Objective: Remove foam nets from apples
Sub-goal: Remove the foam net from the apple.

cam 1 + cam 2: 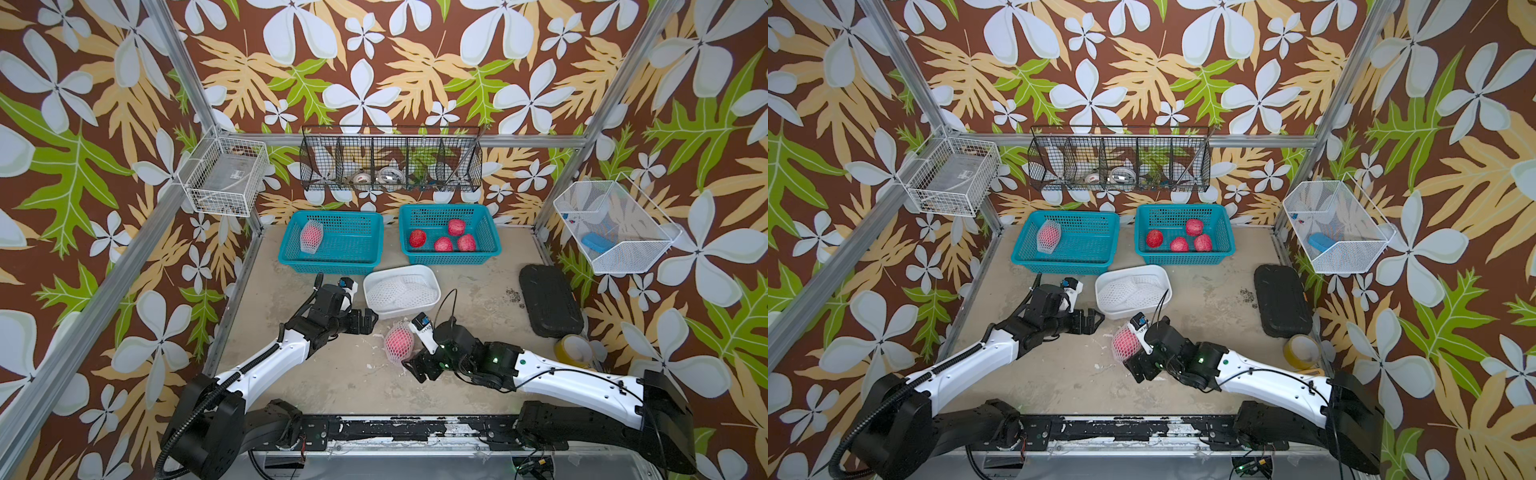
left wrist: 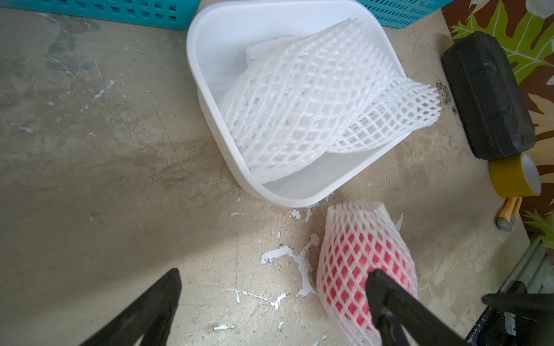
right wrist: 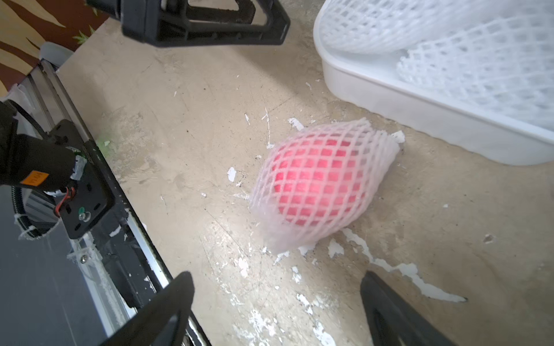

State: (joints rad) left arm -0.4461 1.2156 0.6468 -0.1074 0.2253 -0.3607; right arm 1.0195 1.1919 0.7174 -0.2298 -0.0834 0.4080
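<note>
Lying on the table [image 1: 332,374] just before the white tub [image 1: 399,312], a netted apple [image 1: 399,341] rests between the left jaws and right jaws, both spread wide and empty. The tub holds loose foam nets [image 1: 399,291]. The left teal basket [image 1: 332,264] holds another netted apple [image 1: 311,237]; the right teal basket [image 1: 451,258], four bare apples [image 1: 417,238].

An apple [image 3: 317,182] in its net [image 3: 299,233] lies on its side on the scuffed beige table [image 3: 180,119]. Nothing touches it. It is just ahead of the right gripper [image 3: 277,281], whose two black fingers [image 3: 177,302] stand wide apart. Just beyond it, on the far side, sits a white tub [image 3: 419,119] heaped with loose nets [image 3: 479,69]. The left gripper [image 3: 215,24] hangs to the apple's left, clear of it.
</note>
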